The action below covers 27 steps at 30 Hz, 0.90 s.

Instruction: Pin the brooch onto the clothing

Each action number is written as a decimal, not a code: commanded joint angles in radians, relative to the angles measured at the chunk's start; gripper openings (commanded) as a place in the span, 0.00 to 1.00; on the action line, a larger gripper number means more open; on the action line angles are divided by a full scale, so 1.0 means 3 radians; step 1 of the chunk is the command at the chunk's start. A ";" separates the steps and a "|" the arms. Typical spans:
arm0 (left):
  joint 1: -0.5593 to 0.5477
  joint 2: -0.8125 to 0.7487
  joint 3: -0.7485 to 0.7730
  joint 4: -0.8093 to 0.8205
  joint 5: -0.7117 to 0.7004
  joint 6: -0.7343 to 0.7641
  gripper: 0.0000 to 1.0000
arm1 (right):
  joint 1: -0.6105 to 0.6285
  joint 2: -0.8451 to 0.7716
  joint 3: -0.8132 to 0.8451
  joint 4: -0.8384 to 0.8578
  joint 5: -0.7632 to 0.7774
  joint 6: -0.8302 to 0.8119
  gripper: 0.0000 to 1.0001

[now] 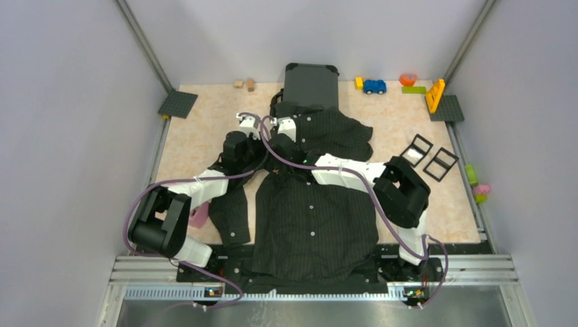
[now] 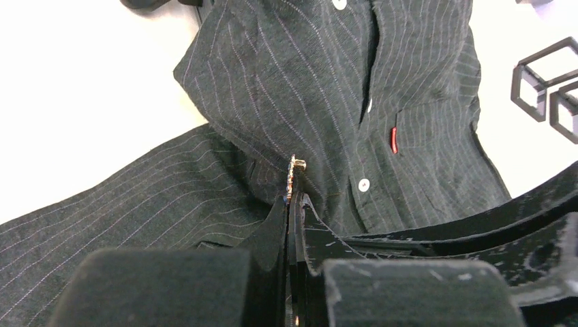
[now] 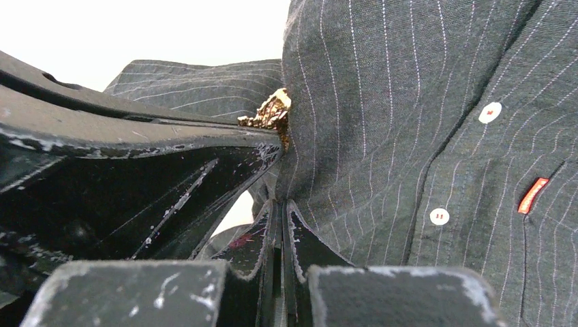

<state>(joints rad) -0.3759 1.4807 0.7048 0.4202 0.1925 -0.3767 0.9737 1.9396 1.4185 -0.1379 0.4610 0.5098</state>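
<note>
I work in a robot lab, inside a small test booth. Plain grey walls [image 1: 68, 102] stand on the left, right and far sides, with metal posts [image 1: 143, 44] in the far corners. My left arm [image 1: 170, 218] and my right arm [image 1: 388, 191] are bolted to a metal rail [image 1: 477, 267] at the near edge, and purple cables [image 1: 129, 218] loop from them. The table [image 1: 198, 129] is flat and pale. Along its far side lies a mix of odd things: wooden blocks [image 1: 245, 84], a dark suitcase [image 1: 311, 85], a blue toy car [image 1: 374, 86] and a yellow piece [image 1: 435, 95]. Dark studded plates [image 1: 178, 104] sit in both far corners. A black shirt [image 1: 313, 218] lies spread out in the middle
</note>
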 commanded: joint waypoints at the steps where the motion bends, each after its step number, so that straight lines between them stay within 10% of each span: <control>1: -0.0015 -0.0145 -0.0040 0.0363 -0.0012 -0.0154 0.00 | -0.0009 -0.0150 -0.0036 0.0100 -0.0123 0.0062 0.00; 6: 0.0020 -0.0157 -0.0076 0.0425 0.0037 -0.0249 0.00 | -0.0023 -0.0254 -0.0065 0.0089 -0.0135 0.0024 0.01; 14: 0.0134 -0.0177 -0.0135 0.0399 0.0173 -0.0304 0.00 | -0.0114 -0.0947 -0.0394 0.0092 -0.0053 -0.0229 0.48; 27: 0.0215 -0.0191 -0.0148 0.0409 0.0646 -0.0232 0.00 | -0.0831 -0.1509 -0.1315 0.0913 -0.1373 -0.0334 0.52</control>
<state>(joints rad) -0.3187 1.4548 0.6624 0.4793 0.3153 -0.4580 0.7700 1.5127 1.0935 -0.0330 0.2668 0.4442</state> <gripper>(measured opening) 0.011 0.519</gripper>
